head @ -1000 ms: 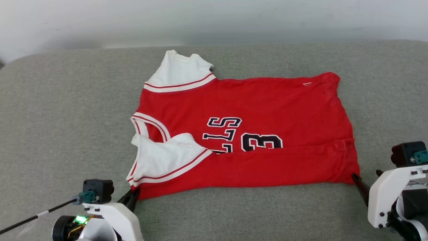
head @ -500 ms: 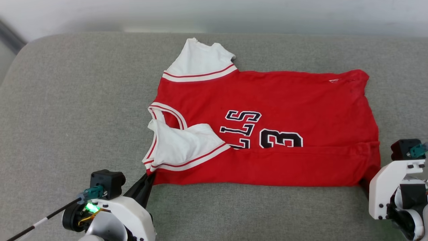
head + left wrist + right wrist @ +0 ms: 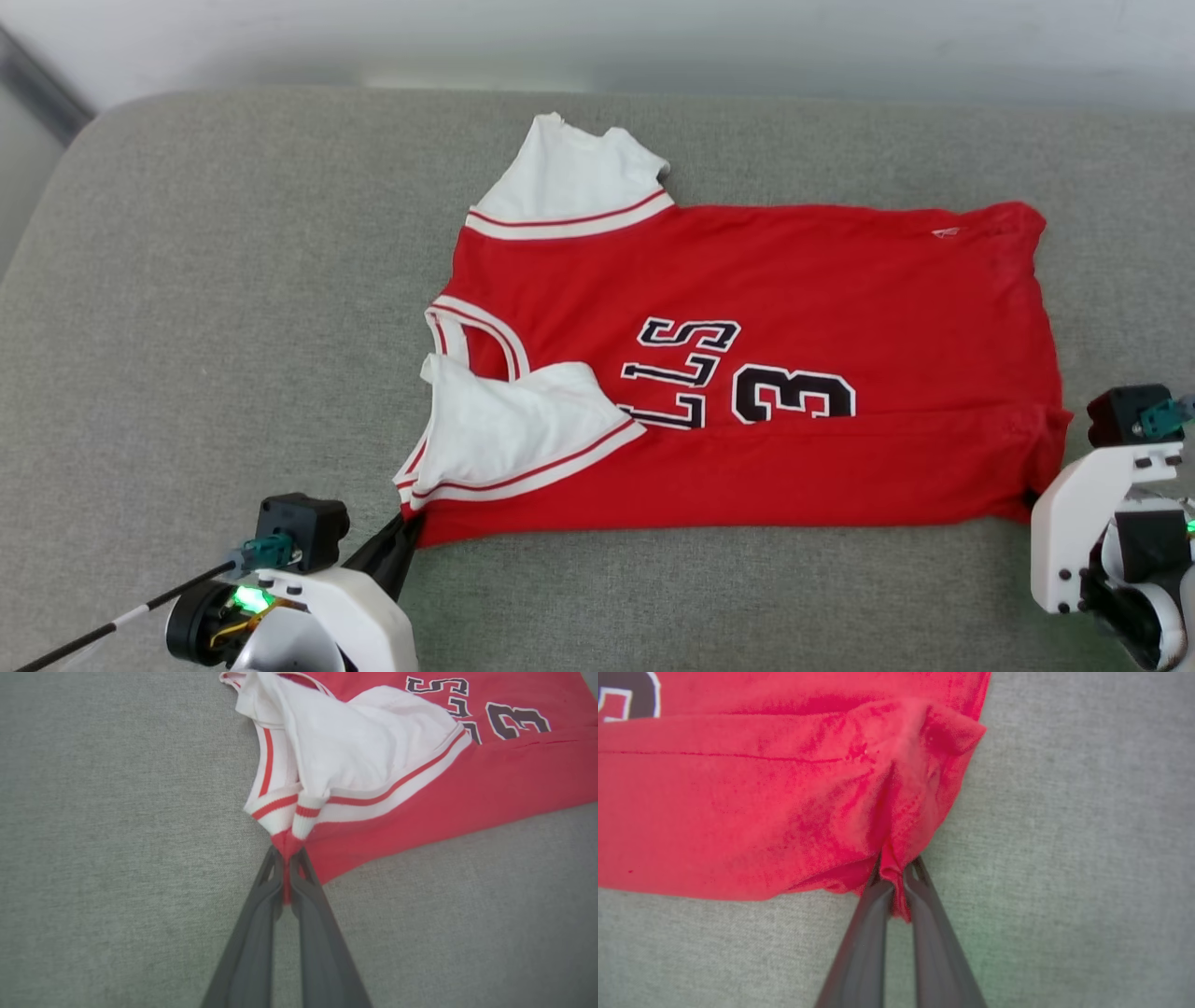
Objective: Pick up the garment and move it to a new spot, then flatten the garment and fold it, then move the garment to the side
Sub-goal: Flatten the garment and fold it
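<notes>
Both ends of the near edge in our grip: on the grey fabric-covered tabletop [image 3: 233,327], our left tool [image 3: 286,858] is clamped on red cloth just under the striped trim of the near sleeve [image 3: 509,429], and our right tool [image 3: 896,877] is pinched shut on a bunched hem corner. The garment [image 3: 747,280] lies across the middle of the tabletop, neck toward the left edge, hem toward the right, a near strip already turned over. To fold well, we judge, both tools should rise together, level, with the edge taut between them, then travel toward the far edge without dragging the layers beneath. We count one garment, two sleeves with the far sleeve [image 3: 569,177], and two tools.
</notes>
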`<state>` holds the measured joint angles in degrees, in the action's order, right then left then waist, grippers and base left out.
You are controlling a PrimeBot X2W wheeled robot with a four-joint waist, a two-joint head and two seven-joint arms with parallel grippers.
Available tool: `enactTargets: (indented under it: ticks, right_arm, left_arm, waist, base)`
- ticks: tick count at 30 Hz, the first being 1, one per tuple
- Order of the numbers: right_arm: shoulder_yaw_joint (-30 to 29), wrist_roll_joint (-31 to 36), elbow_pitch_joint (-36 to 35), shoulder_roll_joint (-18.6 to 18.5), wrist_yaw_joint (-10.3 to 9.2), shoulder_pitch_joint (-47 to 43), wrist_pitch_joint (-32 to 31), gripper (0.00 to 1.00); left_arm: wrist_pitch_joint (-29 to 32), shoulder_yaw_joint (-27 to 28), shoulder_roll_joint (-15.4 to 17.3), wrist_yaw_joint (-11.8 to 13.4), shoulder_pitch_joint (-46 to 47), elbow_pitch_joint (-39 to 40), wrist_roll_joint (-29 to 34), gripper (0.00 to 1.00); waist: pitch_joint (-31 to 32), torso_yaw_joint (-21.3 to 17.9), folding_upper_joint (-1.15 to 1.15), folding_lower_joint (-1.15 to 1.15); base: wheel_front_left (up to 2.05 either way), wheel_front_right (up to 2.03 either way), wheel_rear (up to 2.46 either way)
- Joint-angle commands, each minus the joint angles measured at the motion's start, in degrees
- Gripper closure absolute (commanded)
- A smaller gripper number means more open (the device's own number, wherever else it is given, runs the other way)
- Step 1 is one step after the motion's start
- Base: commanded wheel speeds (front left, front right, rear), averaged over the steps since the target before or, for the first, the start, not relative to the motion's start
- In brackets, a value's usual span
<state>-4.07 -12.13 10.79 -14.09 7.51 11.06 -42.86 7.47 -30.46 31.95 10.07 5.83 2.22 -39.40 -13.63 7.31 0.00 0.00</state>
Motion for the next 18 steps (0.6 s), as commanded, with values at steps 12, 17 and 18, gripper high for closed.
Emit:
enactTargets:
  ticks: [12, 17, 18]
  right_arm:
    - [-2.13, -1.72, -11.77, -3.59, -0.07, -12.89, -4.82, 1.0]
    - [-3.68, -2.44, -15.87, -2.47, -0.07, -19.26, -7.37, 1.0]
    - [-3.93, -2.52, -16.21, -2.16, -0.07, -20.07, -7.43, 1.0]
  left_arm:
    - [-0.31, 0.36, 3.73, 1.28, -8.75, 2.23, -1.2, 1.0]
    - [-0.23, -0.22, 5.28, 1.75, -13.01, 4.14, -1.84, 1.0]
    - [-0.01, -0.6, 5.44, 1.74, -13.68, 4.16, -1.6, 1.0]
  waist:
    - [7.92, -1.57, 0.0, 0.0]
    - [8.62, -2.31, 0.0, 0.0]
    - [8.63, -2.41, 0.0, 0.0]
  base:
    - [0.0, 0.0, 0.0]
    - [0.0, 0.0, 0.0]
    - [0.0, 0.0, 0.0]
